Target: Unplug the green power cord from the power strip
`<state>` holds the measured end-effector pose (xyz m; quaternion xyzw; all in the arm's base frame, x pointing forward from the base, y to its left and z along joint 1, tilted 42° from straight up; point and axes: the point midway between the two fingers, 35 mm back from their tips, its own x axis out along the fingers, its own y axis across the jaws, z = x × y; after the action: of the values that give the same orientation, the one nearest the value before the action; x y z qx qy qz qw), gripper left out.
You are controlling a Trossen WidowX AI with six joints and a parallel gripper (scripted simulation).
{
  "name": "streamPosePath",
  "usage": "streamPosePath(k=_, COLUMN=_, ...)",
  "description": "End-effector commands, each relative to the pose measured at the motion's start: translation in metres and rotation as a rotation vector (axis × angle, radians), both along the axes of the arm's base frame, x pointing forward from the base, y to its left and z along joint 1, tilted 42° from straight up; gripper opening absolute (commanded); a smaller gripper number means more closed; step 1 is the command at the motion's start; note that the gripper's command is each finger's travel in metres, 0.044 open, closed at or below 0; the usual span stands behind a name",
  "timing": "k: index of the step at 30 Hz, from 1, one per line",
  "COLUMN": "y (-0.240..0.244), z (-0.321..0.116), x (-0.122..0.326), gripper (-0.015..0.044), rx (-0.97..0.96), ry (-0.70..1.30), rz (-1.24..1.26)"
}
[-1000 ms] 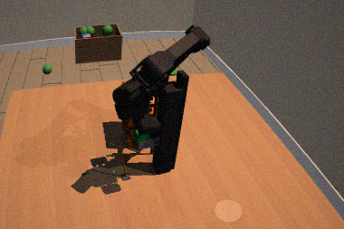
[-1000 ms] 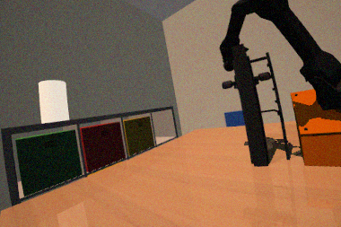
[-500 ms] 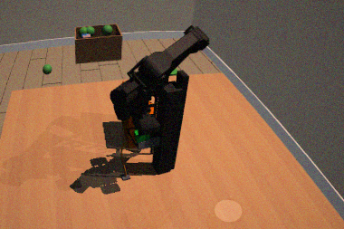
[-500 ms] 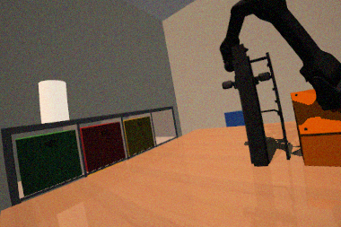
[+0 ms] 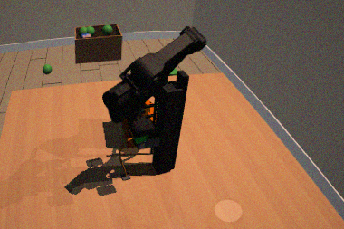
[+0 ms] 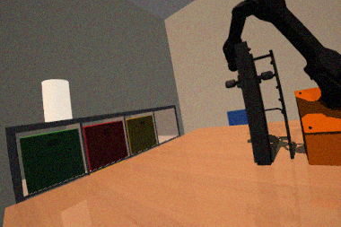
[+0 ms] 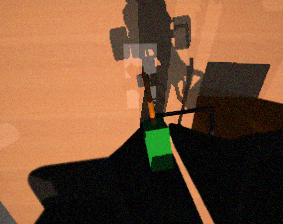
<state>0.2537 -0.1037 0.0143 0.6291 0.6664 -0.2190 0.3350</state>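
The claw (image 7: 160, 150) is clamped on the green plug (image 7: 158, 144), dark fingers pressing it from both sides. An orange stub (image 7: 151, 107) pokes out beyond the plug, and the arm's shadow sprawls across the wooden desk (image 7: 58, 75) below.

Brown crate (image 5: 98, 48) of green balls (image 5: 107, 29)
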Motion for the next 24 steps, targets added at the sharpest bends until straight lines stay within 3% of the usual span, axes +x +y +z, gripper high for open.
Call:
streamPosePath(k=1, y=-0.023, z=-0.013, x=0.005, gripper=0.0, rx=-0.046, ry=-0.012, rz=-0.01)
streamPosePath(k=4, y=-0.027, z=-0.016, x=0.006, gripper=0.0, rx=-0.046, ry=-0.012, rz=-0.01)
streamPosePath(k=20, y=-0.029, z=-0.016, x=0.007, gripper=0.042, rx=-0.043, ry=-0.01, rz=-0.012)
streamPosePath(k=24, y=-0.058, z=-0.031, x=0.012, gripper=0.044, rx=-0.045, ry=-0.01, rz=-0.012)
